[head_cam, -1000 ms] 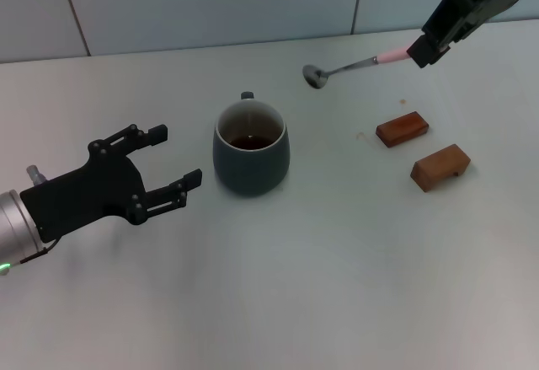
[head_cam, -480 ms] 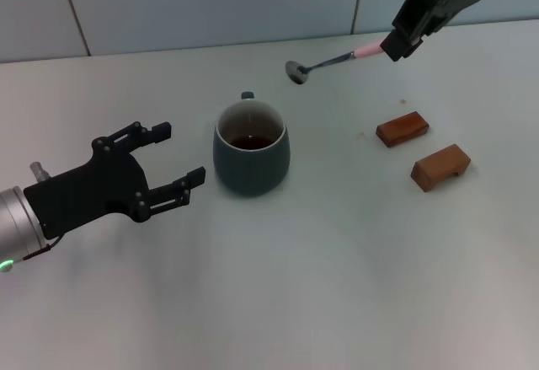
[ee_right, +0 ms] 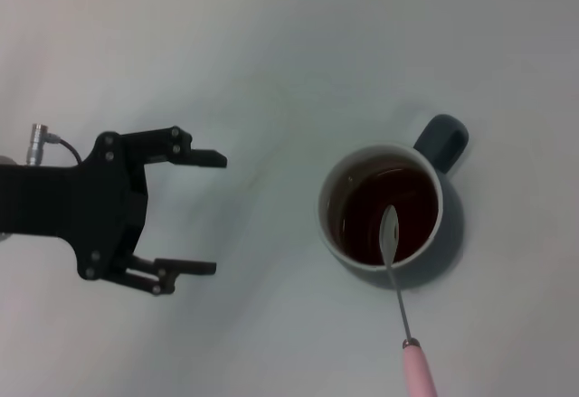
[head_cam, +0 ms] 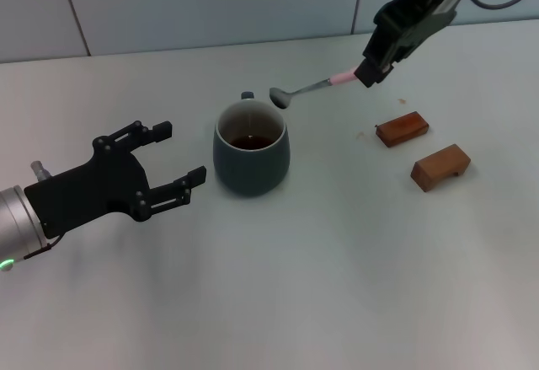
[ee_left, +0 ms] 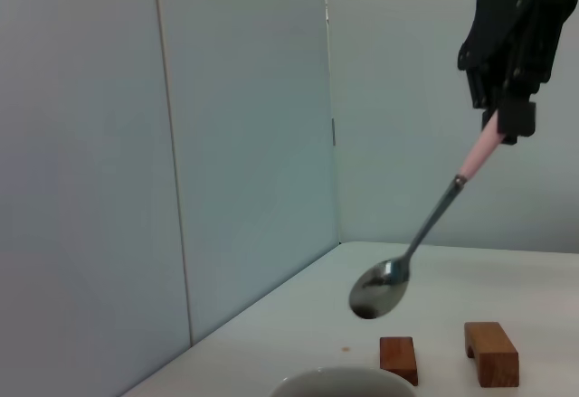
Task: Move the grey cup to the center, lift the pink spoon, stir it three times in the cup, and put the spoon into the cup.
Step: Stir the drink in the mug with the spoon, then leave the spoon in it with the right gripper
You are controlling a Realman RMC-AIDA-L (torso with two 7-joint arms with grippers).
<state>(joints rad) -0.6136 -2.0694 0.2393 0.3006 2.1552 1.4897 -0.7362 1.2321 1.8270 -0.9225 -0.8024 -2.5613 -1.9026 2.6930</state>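
Observation:
The grey cup (head_cam: 251,147) stands mid-table with dark liquid inside, its handle (head_cam: 247,96) pointing to the far side. My right gripper (head_cam: 368,73) is shut on the pink handle of the pink spoon (head_cam: 313,88) and holds it in the air, tilted down. The silver bowl hangs just above the cup's far rim. From the right wrist, the pink spoon (ee_right: 398,302) hangs over the grey cup (ee_right: 384,207). The left wrist view shows the pink spoon (ee_left: 425,234) above the cup's rim (ee_left: 339,381). My left gripper (head_cam: 173,161) is open, just left of the cup and apart from it.
Two brown wooden blocks (head_cam: 402,129) (head_cam: 440,167) lie on the white table to the right of the cup. A tiled wall runs along the table's far edge.
My right gripper has carried the spoon leftward and lower, from the far right toward the cup. The left gripper has barely moved.

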